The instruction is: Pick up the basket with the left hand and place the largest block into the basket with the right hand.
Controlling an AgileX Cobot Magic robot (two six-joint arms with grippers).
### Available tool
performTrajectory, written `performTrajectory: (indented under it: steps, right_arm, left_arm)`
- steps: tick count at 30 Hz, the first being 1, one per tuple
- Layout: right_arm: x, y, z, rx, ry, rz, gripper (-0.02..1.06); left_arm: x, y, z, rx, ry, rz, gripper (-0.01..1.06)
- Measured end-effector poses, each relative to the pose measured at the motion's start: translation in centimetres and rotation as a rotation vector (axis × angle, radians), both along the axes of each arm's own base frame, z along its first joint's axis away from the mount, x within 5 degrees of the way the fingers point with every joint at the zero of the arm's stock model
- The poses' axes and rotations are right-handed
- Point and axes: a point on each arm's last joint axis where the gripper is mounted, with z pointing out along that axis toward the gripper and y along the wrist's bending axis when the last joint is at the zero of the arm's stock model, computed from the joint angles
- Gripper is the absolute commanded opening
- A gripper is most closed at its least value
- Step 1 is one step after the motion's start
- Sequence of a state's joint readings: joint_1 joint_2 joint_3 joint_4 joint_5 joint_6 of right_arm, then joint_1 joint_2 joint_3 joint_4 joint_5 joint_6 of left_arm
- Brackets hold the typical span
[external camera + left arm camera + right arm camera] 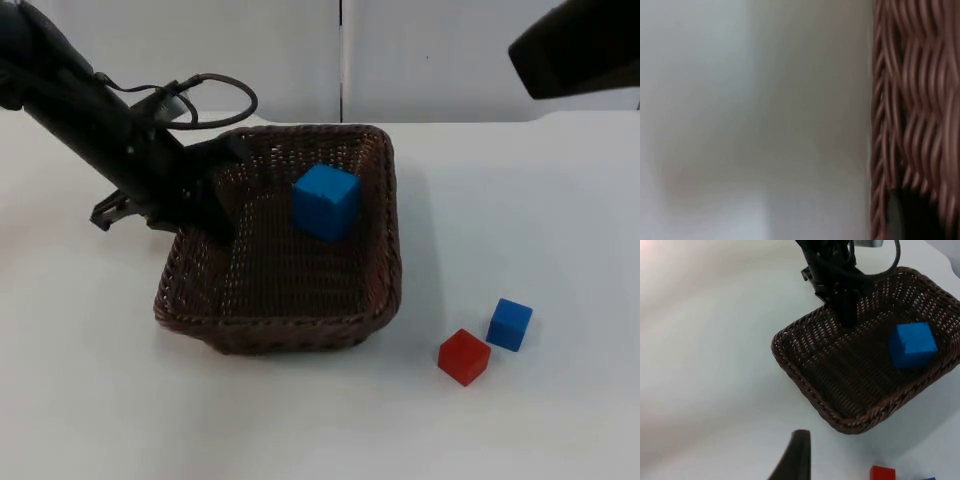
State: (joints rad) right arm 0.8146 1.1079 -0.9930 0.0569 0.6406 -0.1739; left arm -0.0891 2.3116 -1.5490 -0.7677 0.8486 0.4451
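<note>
- Top view: white counter carries everything; grey partition wall behind.
- Wicker basket, dark brown, sits mid-counter. Near edge looks down on the surface; whether the far left side is lifted, cannot tell.
- Left end effector is clamped on the basket's left rim, one finger inside the wall, one outside. Left wrist view: the weave runs close beside the fingertip.
- Right end effector hangs high and back from the work, apart from the basket, holding nothing. One fingertip is visible in the right wrist view; how wide the fingers stand, cannot tell.
- Large blue block, the biggest of the three, lies inside the basket toward its far right corner, tilted on the weave.
- Small blue block and small red block lie on the counter right of the basket, just beside each other, untouched.
- Judgement: placing appears done, block in, right arm clear. Left grip holds; little is left beyond perhaps setting down and releasing.
</note>
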Motion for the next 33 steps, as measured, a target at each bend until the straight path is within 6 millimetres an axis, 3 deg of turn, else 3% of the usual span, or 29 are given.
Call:
performTrajectory:
  steps: [2,3,7,8,10,12,16,22,33]
  right_arm:
    - [0.0,0.0,0.0,0.001,0.001,-0.001,0.8]
    - [0.0,0.0,0.0,0.001,0.001,-0.001,0.8]
    - [0.0,0.0,0.0,0.001,0.001,-0.001,0.8]
    - [0.0,0.0,0.0,0.001,0.001,-0.001,0.8]
    - [0.0,0.0,0.0,0.001,0.001,-0.001,0.8]
    - [0.0,0.0,0.0,0.001,0.001,-0.001,0.8]
    - [0.0,0.0,0.0,0.005,-0.003,-0.002,0.8]
    - [0.2,0.2,0.3,0.032,-0.026,-0.005,0.8]
    - [0.4,0.2,0.7,0.053,-0.076,-0.007,0.8]
  left_arm:
    - [0.0,0.0,0.0,-0.003,-0.002,0.0,0.19]
    - [0.0,-0.1,0.1,-0.011,-0.001,0.003,0.19]
    - [0.1,-0.4,0.4,-0.052,0.007,0.011,0.69]
    - [0.0,-0.5,0.5,-0.066,0.012,0.009,0.69]
    - [0.0,-0.6,0.9,-0.084,0.015,0.004,0.87]
    - [0.0,-0.7,1.2,-0.086,0.008,-0.004,0.98]
    - [-0.1,-0.7,4.3,-0.074,-0.063,-0.034,1.04]
    - [-0.7,-0.1,7.6,0.005,-0.131,-0.081,1.04]
    - [-1.8,0.7,9.7,0.131,-0.107,-0.107,1.04]
